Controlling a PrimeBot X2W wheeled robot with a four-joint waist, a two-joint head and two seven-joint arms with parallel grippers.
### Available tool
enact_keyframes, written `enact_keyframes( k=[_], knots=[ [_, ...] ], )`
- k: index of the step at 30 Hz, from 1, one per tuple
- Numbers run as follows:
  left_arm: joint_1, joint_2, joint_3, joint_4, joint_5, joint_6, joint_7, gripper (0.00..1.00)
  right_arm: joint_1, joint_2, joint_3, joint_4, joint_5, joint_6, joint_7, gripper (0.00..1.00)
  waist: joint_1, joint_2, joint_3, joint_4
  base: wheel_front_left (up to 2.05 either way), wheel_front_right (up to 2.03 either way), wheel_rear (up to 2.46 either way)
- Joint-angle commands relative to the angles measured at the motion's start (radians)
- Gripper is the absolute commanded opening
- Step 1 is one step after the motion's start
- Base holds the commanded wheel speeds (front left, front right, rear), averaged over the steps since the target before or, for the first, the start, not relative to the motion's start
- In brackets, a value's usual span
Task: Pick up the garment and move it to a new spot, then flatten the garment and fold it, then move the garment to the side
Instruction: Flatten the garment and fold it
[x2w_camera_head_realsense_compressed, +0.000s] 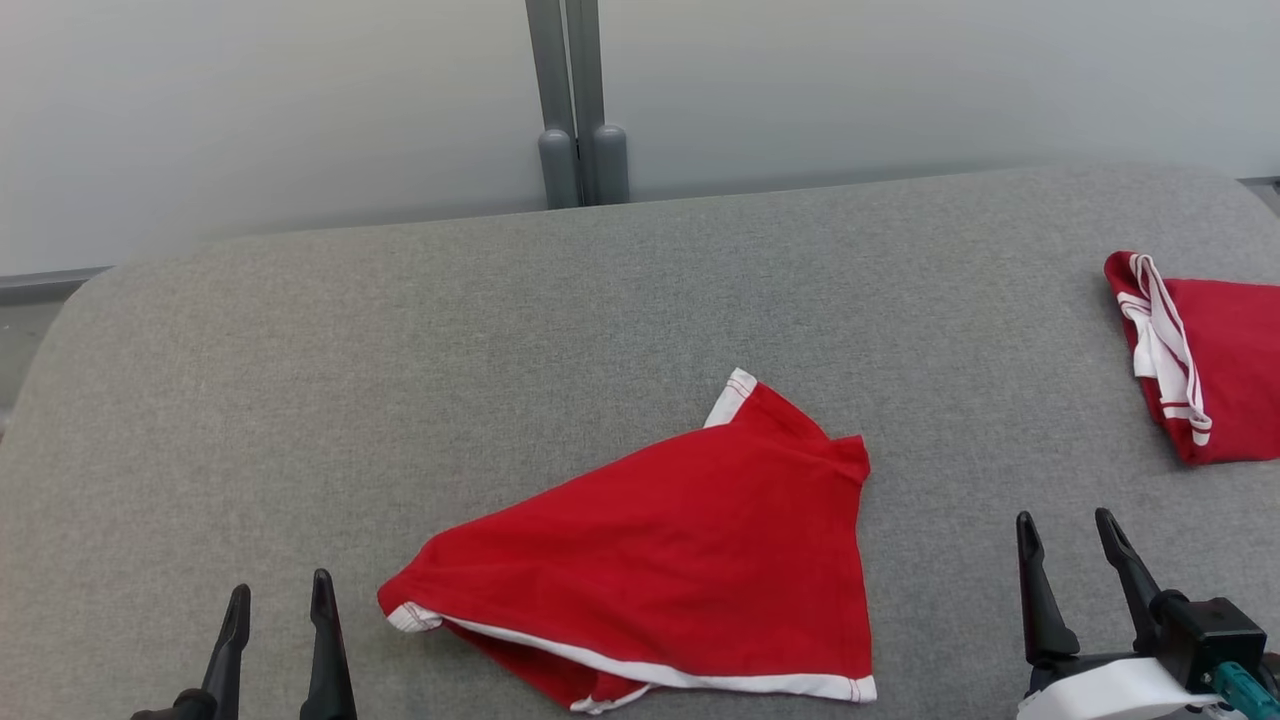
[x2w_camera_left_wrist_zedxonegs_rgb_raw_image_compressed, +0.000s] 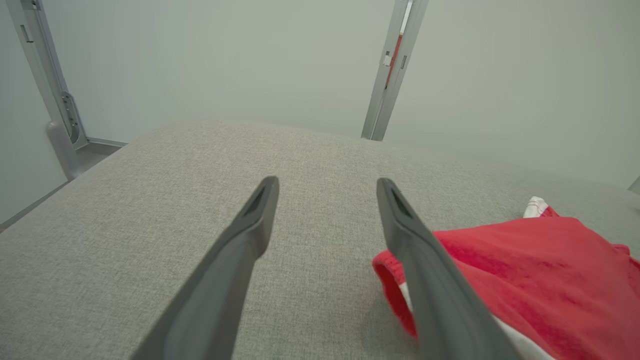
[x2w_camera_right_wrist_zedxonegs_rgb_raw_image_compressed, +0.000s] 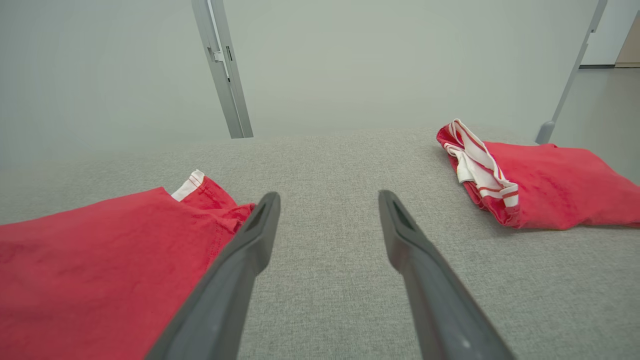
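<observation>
Head view: grey fabric-covered table (x2w_camera_head_realsense_compressed: 300, 400) is spanning the frame. Pale wall panels (x2w_camera_head_realsense_compressed: 250, 120) and a grey post (x2w_camera_head_realsense_compressed: 575, 100) are standing behind its far edge. Red garment (x2w_camera_head_realsense_compressed: 680, 550) is lying by the near edge, midway along. Second red garment (x2w_camera_head_realsense_compressed: 1220, 370) is sitting at the right edge. Left hand (x2w_camera_head_realsense_compressed: 281, 583) and right hand (x2w_camera_head_realsense_compressed: 1064, 516) are hovering spread, gripping nothing.
Left wrist view: red garment is lying just beside the fingers.
Right wrist view: bare table is showing between the fingers.
</observation>
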Motion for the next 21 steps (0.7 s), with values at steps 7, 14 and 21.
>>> enact_keyframes(
  k=[7,14,21],
  knots=[
    [0.006,0.000,-0.005,0.024,0.026,-0.027,-0.003,1.00,0.000,-0.003,0.005,0.000,-0.015,-0.001,-0.003,1.00,0.0000,0.0000,-0.009,0.007,0.00,0.00,0.00],
    [0.003,0.000,-0.019,0.048,0.023,-0.040,-0.003,1.00,-0.022,-0.004,0.051,-0.008,-0.017,-0.001,-0.003,1.00,0.0000,0.0000,-0.015,0.015,0.00,0.00,0.00],
    [0.036,0.004,-0.075,0.062,-0.053,-0.049,0.085,1.00,0.020,-0.068,0.228,0.089,0.057,0.000,0.114,1.00,0.0000,0.0000,-0.021,0.022,0.00,0.00,0.00]
  ],
)
